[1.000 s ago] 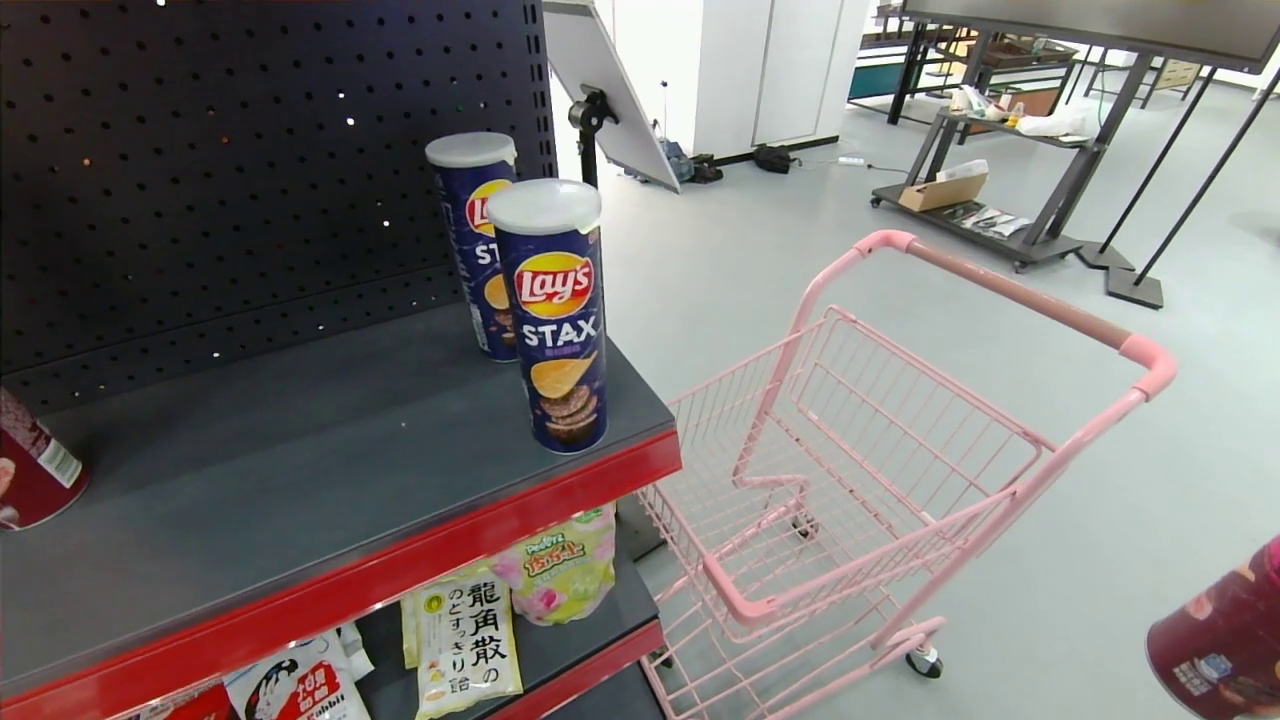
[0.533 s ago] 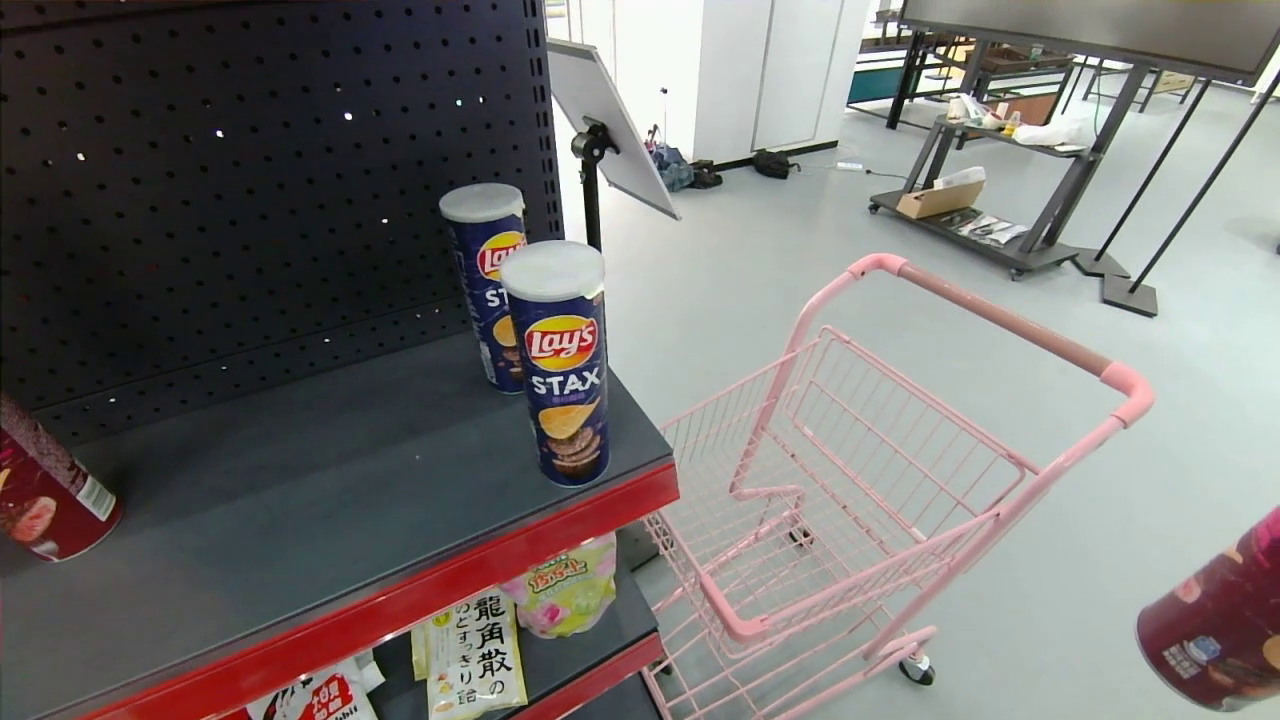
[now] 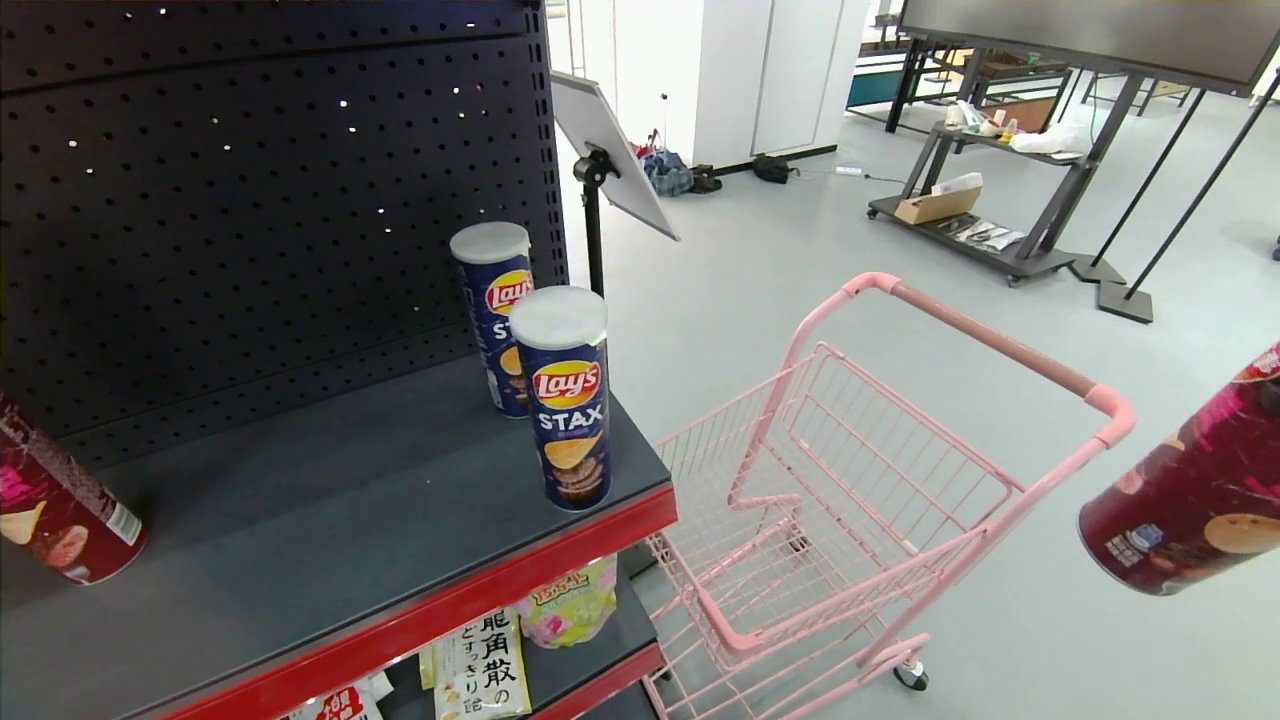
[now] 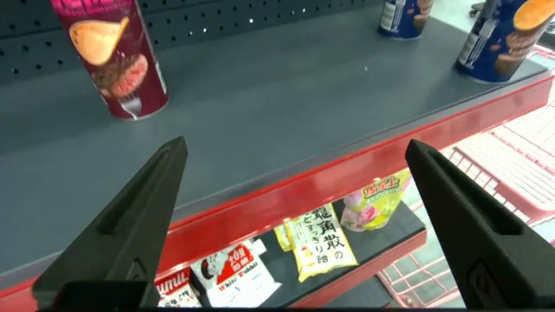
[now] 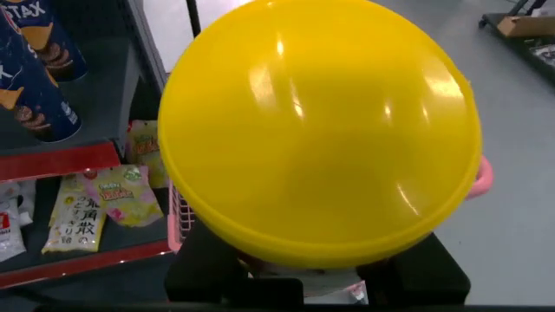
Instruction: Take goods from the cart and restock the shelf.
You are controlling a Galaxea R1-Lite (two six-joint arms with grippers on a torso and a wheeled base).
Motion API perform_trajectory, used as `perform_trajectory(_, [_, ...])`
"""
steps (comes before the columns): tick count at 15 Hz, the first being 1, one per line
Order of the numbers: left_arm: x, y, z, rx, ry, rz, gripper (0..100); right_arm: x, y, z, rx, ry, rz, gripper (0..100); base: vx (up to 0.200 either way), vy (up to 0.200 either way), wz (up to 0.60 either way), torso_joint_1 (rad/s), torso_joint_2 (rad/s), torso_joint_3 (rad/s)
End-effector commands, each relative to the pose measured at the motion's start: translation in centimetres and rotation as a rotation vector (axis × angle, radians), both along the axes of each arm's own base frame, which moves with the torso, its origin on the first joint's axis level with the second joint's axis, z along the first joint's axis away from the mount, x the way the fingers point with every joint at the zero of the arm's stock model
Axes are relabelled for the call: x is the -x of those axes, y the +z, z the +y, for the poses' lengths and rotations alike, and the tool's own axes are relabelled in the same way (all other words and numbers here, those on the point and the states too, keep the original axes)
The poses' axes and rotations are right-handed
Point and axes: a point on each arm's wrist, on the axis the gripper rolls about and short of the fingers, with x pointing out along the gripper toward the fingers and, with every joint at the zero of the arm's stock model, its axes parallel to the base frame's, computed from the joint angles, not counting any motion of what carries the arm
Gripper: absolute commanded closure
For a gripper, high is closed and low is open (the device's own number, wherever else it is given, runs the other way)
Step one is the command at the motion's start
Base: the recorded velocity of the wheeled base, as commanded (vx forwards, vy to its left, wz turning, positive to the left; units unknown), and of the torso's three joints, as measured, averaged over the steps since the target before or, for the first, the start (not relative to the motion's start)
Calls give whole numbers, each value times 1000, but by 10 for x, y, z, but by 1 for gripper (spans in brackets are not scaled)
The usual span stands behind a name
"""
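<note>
Red can [image 3: 1190, 490]: aloft and tilted, well off the right end of the shelf [image 3: 330, 500]. Its yellow lid [image 5: 319, 130] faces my right wrist camera, and my right gripper [image 5: 316, 276] is clamped on its body behind that lid. Left gripper [image 4: 295, 143]: before the shelf's front edge, fingers [image 4: 130, 234] spread wide. Shelf's top tier: a second red can [image 3: 60, 510] toward the left end, and two blue cans [image 3: 562, 400] upright at the right end, one at the front edge, one behind it by the pegboard [image 3: 250, 220]. Pink cart [image 3: 880, 470]: just off the shelf's right end. Snack packets [image 3: 480, 665]: shelf's lower tier.
</note>
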Motion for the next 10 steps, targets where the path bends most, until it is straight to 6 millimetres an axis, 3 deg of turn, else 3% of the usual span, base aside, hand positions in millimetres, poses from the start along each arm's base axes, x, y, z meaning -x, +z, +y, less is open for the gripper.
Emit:
perform_trajectory(1, [0, 0, 0, 0, 1, 2, 0, -8, -2, 1, 3, 1, 29, 100, 0, 0, 0, 163, -349, -203])
perform_trajectory(3, [0, 0, 0, 0, 1, 0, 0, -8, -3, 1, 3, -1, 33, 100, 0, 0, 0, 23, -60, -33])
perform_trajectory(10, [0, 0, 0, 0, 1, 0, 0, -10, -8, 1, 5, -1, 55, 100, 0, 0, 600, 8, -2, -8])
